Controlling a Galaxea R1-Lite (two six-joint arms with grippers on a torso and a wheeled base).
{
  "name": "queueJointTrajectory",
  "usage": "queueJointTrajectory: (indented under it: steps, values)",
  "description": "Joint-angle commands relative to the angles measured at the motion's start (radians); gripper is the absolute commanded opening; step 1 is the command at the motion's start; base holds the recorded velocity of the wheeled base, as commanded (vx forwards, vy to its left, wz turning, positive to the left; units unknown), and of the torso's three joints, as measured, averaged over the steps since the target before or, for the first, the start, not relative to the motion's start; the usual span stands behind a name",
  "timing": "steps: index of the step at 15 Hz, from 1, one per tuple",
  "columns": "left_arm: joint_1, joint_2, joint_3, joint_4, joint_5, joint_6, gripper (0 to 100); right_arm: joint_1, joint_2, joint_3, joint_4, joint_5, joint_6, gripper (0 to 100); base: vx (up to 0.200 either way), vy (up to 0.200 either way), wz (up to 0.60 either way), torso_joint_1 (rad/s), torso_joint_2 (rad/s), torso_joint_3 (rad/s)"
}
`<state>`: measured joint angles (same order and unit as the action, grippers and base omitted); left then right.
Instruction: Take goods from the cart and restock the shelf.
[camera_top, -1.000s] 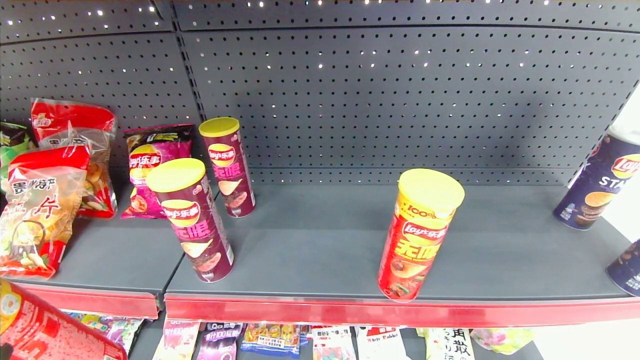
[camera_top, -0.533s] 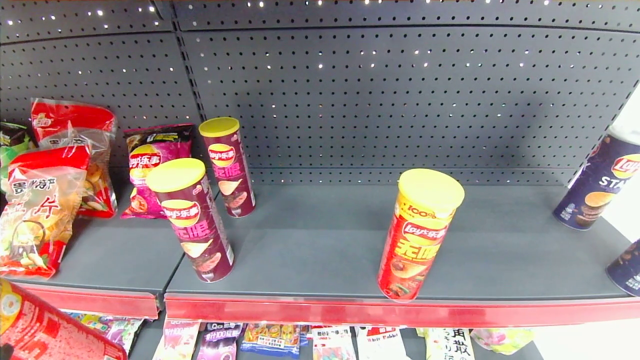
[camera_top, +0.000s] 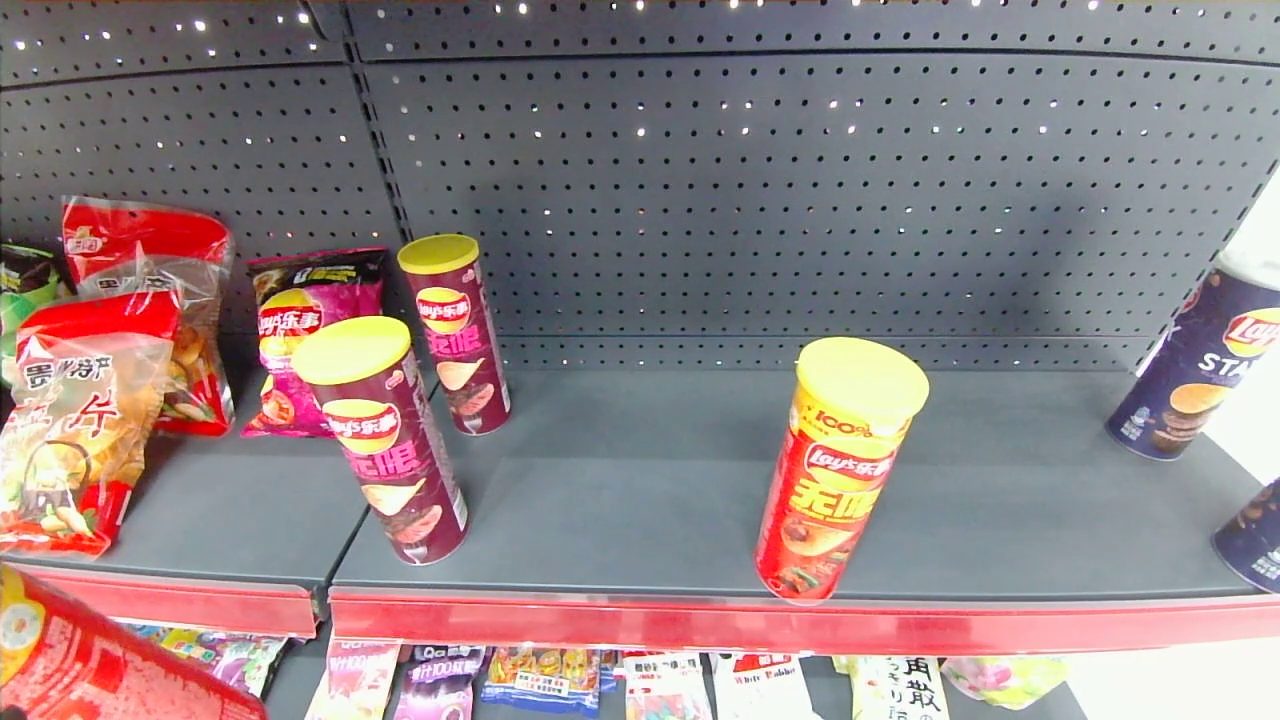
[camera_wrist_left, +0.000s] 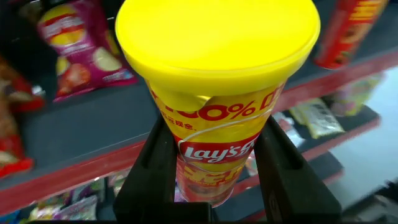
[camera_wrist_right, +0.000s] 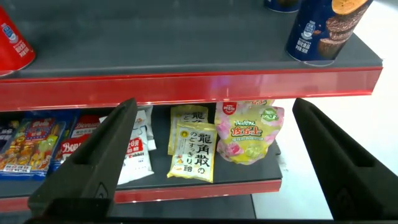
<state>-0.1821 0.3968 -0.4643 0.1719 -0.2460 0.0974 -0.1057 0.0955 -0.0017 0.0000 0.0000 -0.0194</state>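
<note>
**Head view.** A grey metal shelf (camera_top: 640, 620) with a red front lip runs across the frame. Our landmark is a red and yellow cardboard chip tube with a yellow plastic lid, the standing red tube (camera_top: 840, 470), upright near the lip.

- **Left of it:** Well to its left stand two maroon cardboard tubes with yellow lids, the front maroon tube (camera_top: 385, 440) near the lip and the back maroon tube (camera_top: 455, 330) by the rear panel.
- **Farther left:** We count four snack bags: a magenta bag (camera_top: 305, 335), a front red-and-clear bag (camera_top: 75, 420), a back red-and-clear bag (camera_top: 150, 290) and a green bag (camera_top: 25, 285) at the frame edge.
- **Right of it:** Well to the landmark's right stand two dark blue tubes, the rear blue tube (camera_top: 1195, 360) and the near blue tube (camera_top: 1250, 535).
- **Low and far left:** Below the lip, a second tube of the same red kind, the held red tube (camera_top: 90, 670), pokes into frame.

**Left wrist view.** The left gripper (camera_wrist_left: 217, 171) presses its black fingers against both sides of the held red tube (camera_wrist_left: 217, 93), which is upright in front of the shelf and not yet on it.

**Right wrist view.** The right gripper (camera_wrist_right: 217, 162) hangs below and to the right of the landmark. Its fingers are spread wide with nothing between them, and it faces the red lip and the sweet packets (camera_wrist_right: 193, 140) on the shelf below.

**Progress.** We judge the restocking partway done. Five tubes stand on the shelf and a sixth is in hand. Bare shelf lies on both sides of the landmark. We cannot tell how many goods wait in the cart.
</note>
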Motion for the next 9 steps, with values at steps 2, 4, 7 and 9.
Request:
queueJointTrajectory:
  steps: [2, 4, 7, 9]
  values:
    - [-0.056, -0.039, 0.003, 0.001, -0.15, -0.002, 0, 0.0, 0.003, 0.0, 0.0, 0.0, -0.001, 100, 0.0, 0.0, 0.0, 0.0, 0.0, 0.0]
    - [-0.056, -0.038, -0.001, 0.001, -0.184, -0.007, 0, 0.001, 0.004, 0.0, 0.0, 0.002, -0.001, 100, 0.0, 0.0, 0.0, 0.0, 0.0, 0.0]
    - [-0.057, -0.036, 0.004, 0.0, -0.185, -0.008, 0, 0.001, 0.004, 0.0, 0.0, 0.002, -0.001, 100, 0.0, 0.0, -0.2, -0.001, 0.0, 0.001]
    - [-0.057, -0.036, 0.006, 0.0, -0.185, -0.008, 0, 0.003, 0.004, 0.0, 0.0, 0.002, -0.002, 100, 0.0, 0.0, -0.6, 0.0, 0.0, -0.002]
